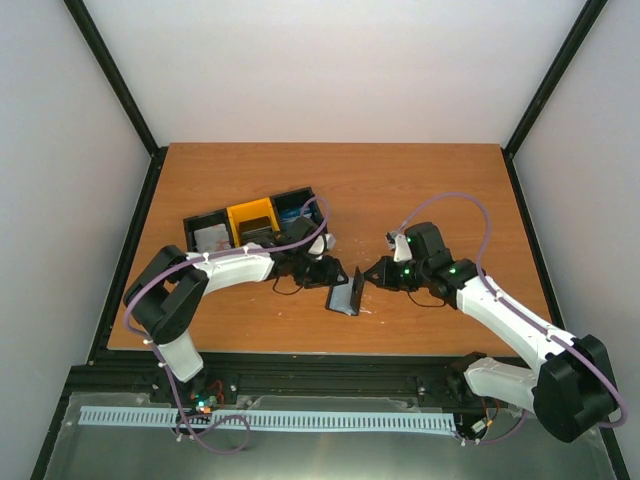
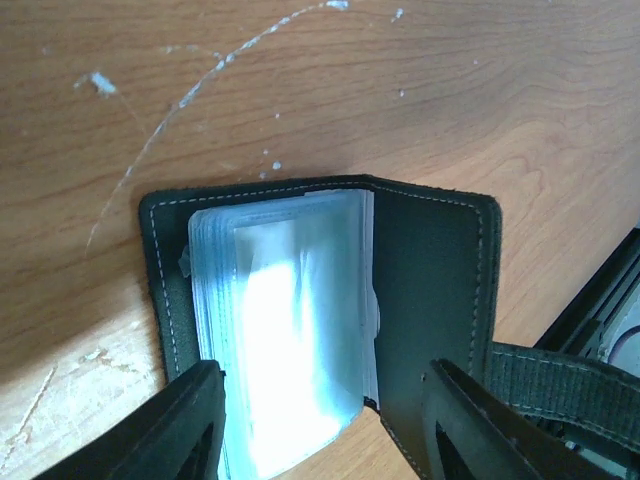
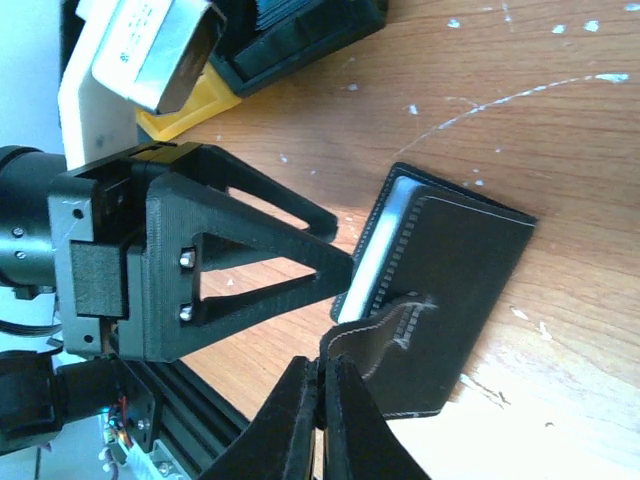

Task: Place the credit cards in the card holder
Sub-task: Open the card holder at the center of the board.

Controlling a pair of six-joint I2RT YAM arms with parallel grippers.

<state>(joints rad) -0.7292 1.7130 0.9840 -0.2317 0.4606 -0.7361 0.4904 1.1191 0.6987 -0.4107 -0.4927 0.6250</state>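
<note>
Behind card holder (image 1: 346,296), bins (image 1: 192,232), left gripper (image 1: 338,274) between.

You see right gripper (image 3: 322,388) at bottom, fingers pinched together on snap tab (image 3: 385,330) of card holder (image 3: 460,265). Holder open over wooden table (image 3: 560,130), clear sleeves along its left edge. Left gripper (image 3: 340,245) tips meet that edge. Yellow bin (image 3: 185,108), black bin (image 3: 300,40) upper left.

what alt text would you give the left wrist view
An open black card holder with clear plastic sleeves showing, against a scratched wooden table. The jaws of the left gripper stand open at the bottom edge, straddling it.
</note>
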